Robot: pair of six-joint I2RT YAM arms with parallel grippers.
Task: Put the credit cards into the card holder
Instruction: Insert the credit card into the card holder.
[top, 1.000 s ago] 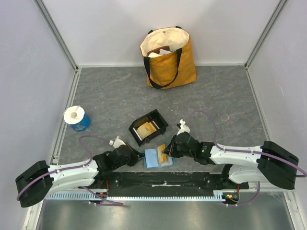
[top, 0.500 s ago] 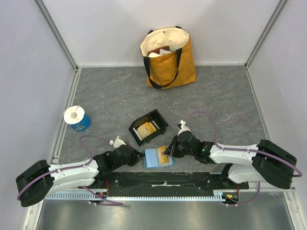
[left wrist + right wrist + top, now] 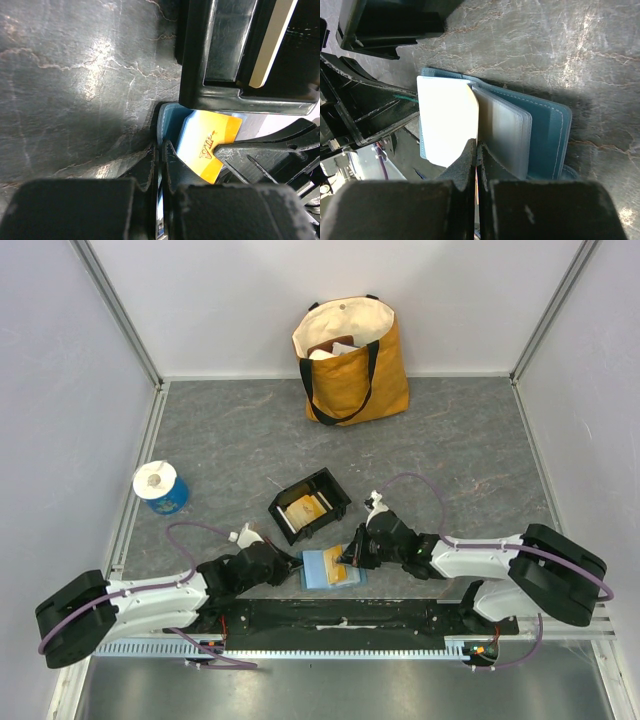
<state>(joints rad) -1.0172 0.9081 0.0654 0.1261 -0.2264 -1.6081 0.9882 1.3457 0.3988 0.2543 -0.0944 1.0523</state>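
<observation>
Left gripper [image 3: 160, 148], fingers pressed nearly together, pinches the left edge of the open teal card holder [image 3: 316, 574] and pins it to the grey table [image 3: 230, 440] at the near edge between the two arms. Over the card holder's middle, an orange credit card [image 3: 210, 142] stands tilted, its lower edge meeting the fanned clear sleeves [image 3: 502, 132]. To the card holder's right, the right gripper [image 3: 476, 150] is clamped tight on that card's near edge. Just beyond the card holder sits the black tray [image 3: 338, 498], with another card [image 3: 305, 510] lying in it.

The step in hand looks to be feeding the card into a sleeve. It would go best if the left clamp held firm so the card holder cannot skid. The right arm should lay the card flatter and line its leading edge square with one sleeve mouth. It should then push along the sleeve, not down onto it. The likely fault is the card riding over the stack of sleeves or bunching them. Letting go should wait until the card is well seated.
</observation>
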